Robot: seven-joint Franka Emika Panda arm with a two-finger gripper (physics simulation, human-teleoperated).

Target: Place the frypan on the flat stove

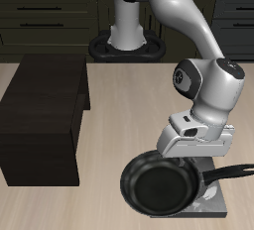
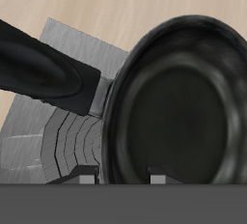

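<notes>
claw (image 1: pixel 185 158) open at frypan (image 1: pixel 162 186) rim

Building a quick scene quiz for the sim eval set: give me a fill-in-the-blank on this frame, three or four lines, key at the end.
1. The frypan sits partly over the flat ____.
2. The pan's long handle is coloured ____.
3. The large dark wooden box stands on the ____, apart from the pan.
4. The stove surface shows pale concentric ____ marks.

Missing words: stove; black; table; ring
</notes>
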